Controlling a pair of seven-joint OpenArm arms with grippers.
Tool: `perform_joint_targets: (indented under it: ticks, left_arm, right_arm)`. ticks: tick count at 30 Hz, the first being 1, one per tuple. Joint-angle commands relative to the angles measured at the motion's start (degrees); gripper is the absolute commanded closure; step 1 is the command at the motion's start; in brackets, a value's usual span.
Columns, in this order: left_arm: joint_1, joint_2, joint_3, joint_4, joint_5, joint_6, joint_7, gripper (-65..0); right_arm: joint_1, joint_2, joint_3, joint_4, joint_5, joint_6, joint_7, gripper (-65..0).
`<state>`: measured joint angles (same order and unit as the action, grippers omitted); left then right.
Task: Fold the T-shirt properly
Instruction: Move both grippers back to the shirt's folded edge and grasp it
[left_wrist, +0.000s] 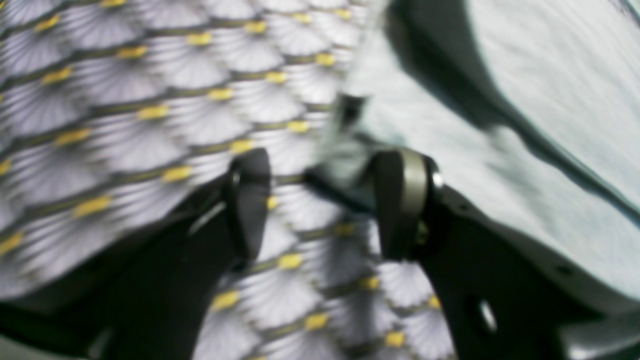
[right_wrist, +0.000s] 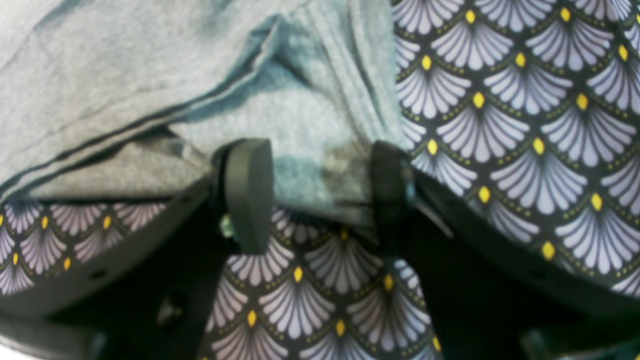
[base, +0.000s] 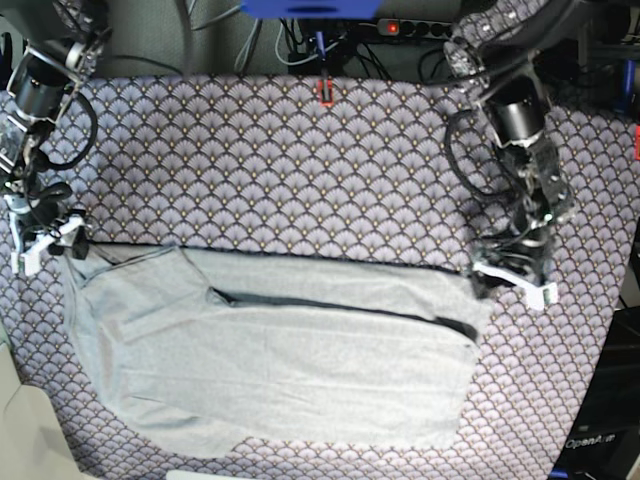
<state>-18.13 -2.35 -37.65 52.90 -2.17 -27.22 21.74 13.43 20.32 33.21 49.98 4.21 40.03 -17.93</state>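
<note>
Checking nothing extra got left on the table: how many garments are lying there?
1: the T-shirt lies across the patterned cloth, between both grippers. Anything beneath it would be hidden.

The T-shirt (base: 280, 370), a large light grey garment of soft heathered knit, was spread flat across the scallop-patterned cloth (base: 280, 170), filling the near half of the base view. It was laid sideways, its upper edge stretched into a nearly straight line. A dark seam line was seen running across the middle. The lower edge was curved, and light creases were visible.
</note>
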Motion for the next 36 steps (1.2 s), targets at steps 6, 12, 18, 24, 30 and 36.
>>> perform_joint_targets:
  ticks: [6, 12, 18, 24, 30, 36]
  left_arm:
    - [-1.6, -0.3, 0.2, 0.6, -0.7, -0.2, -1.1, -33.2]
    - [-1.6, -0.3, 0.2, 0.6, -0.7, -0.2, -1.2, -32.7]
    - [-1.6, -0.3, 0.0, 0.6, -0.7, -0.2, -1.2, -8.3]
    - [-1.6, -0.7, 0.0, 0.6, -0.7, -0.2, -0.9, 0.0]
    - [-1.6, -0.9, 0.0, 0.6, -0.7, -0.2, -0.9, 0.0]
    - [-1.5, -0.9, 0.0, 0.6, -0.7, -0.2, -0.8, 0.0]
  right_arm:
    - [0.8, 1.4, 0.2, 0.9, -0.1, 0.0, 0.6, -32.7]
    - [1.2, 1.4, 0.2, 0.9, -0.1, 0.0, 0.6, -32.7]
    - [3.3, 2.2, 0.2, 0.9, -0.1, 0.0, 0.7, -32.9]
    - [4.5, 2.3, 0.2, 0.9, -0.1, 0.0, 0.6, -32.9]
    - [4.5, 2.2, 0.4, 0.6, -0.1, 0.0, 0.8, -32.9]
    - [4.3, 2.1, 0.5, 0.5, -0.1, 0.0, 0.8, -32.9]
